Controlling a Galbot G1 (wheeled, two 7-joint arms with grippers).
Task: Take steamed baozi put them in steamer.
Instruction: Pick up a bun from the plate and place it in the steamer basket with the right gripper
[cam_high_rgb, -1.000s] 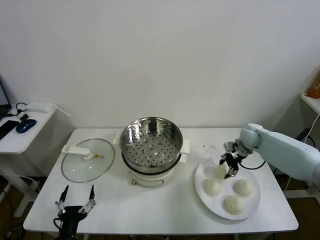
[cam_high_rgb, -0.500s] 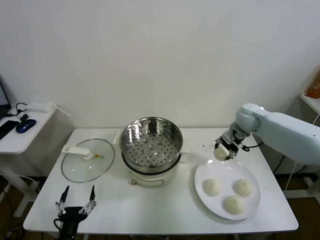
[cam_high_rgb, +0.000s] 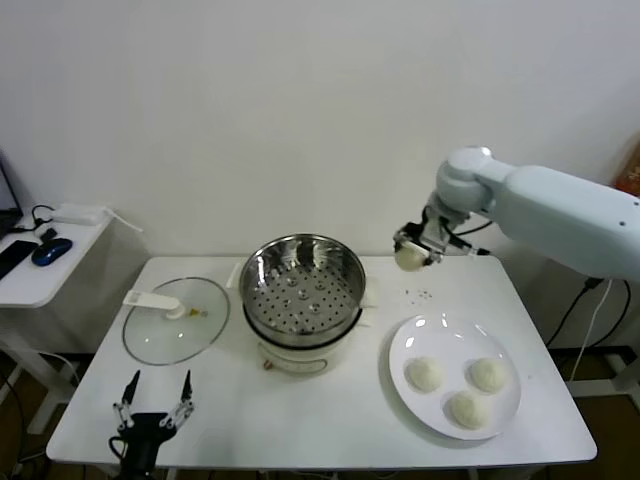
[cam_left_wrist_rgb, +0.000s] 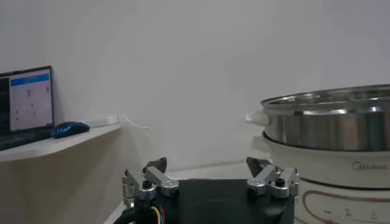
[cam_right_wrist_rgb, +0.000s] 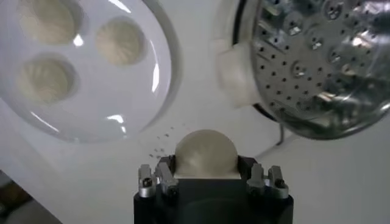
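My right gripper is shut on one off-white baozi, held in the air between the white plate and the steamer, just right of the steamer's rim. In the right wrist view the held baozi sits between the jaws of the right gripper, with the steamer's perforated bottom beyond it. Three baozi lie on the plate. The steamer basket holds nothing. My left gripper is parked open at the table's front left, and the left wrist view shows the left gripper with nothing between its fingers.
A glass lid with a white handle lies flat left of the steamer. Dark specks dot the table right of the steamer. A side table with a blue mouse stands at far left.
My right gripper lifted one baozi off the plate and carried it up and left toward the steamer. Three baozi stay on the plate. The left arm has not moved.
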